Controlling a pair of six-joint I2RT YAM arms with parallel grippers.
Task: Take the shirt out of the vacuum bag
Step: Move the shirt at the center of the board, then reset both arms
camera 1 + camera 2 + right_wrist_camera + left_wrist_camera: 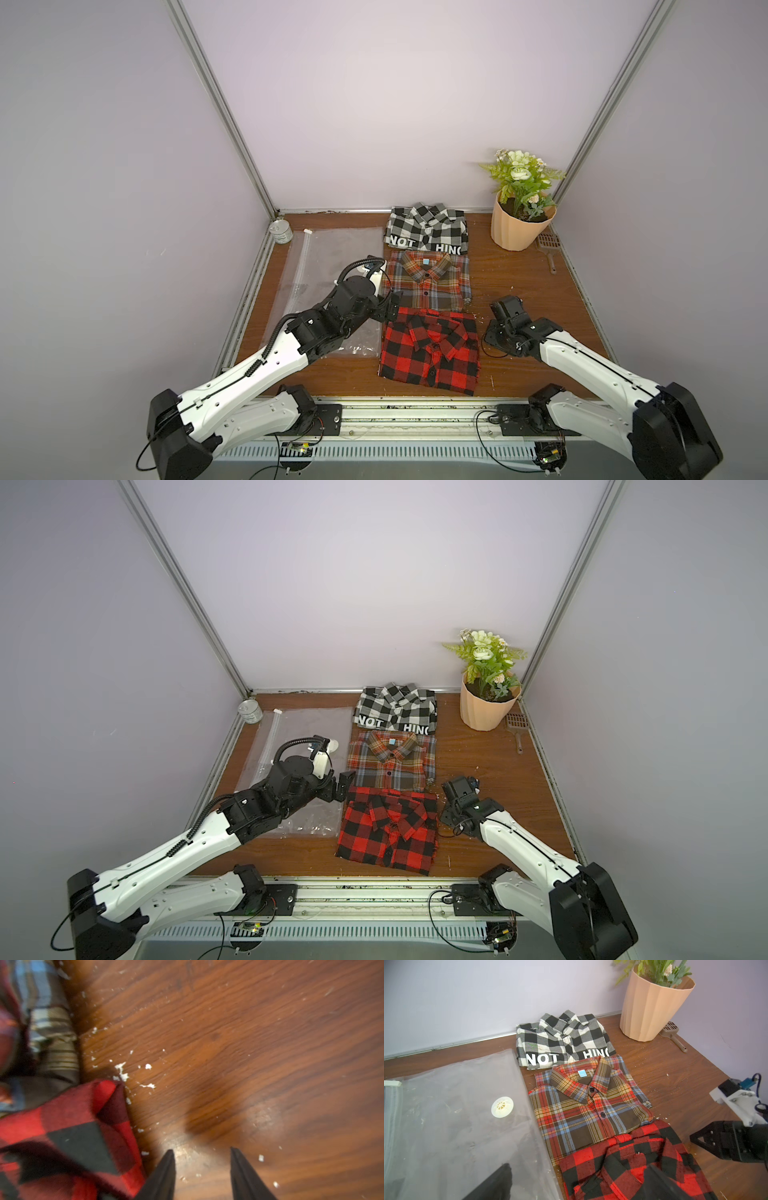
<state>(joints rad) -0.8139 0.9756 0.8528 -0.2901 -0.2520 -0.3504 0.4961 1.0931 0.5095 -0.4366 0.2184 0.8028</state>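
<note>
Where the bench (pixel 519 291) is meeting the far left corner: a tin can (pixel 281 232) is standing just beyond the bag.
Vacuum bag (pixel 332 253): lying flat along the bench's left side. Its zip strip (pixel 301 266) is running down the left edge, with the white slider (pixel 307 231) at the far end and the valve disc (pixel 502 1107) facing up.
Left claw (pixel 579 1165): hanging wide open and gripping nothing, over the line where the bag's right edge is meeting the nearest shirt.
Red-and-black check shirt (pixel 430 353): lying folded on the bench just right of the bag, outside it and nearest the robot.
Brown-and-orange plaid shirt (pixel 426 280): lying just behind it.
Black-and-white check shirt (pixel 426 230): lying farthest back, against the wall.
Right claw (pixel 201 1149): its fingers are standing apart with only bare bench between them, just right of the red-and-black check shirt's far corner.
Flower pot (pixel 517 226): standing in the far right corner, with a brown litter scoop (pixel 547 249) lying beside it.
</note>
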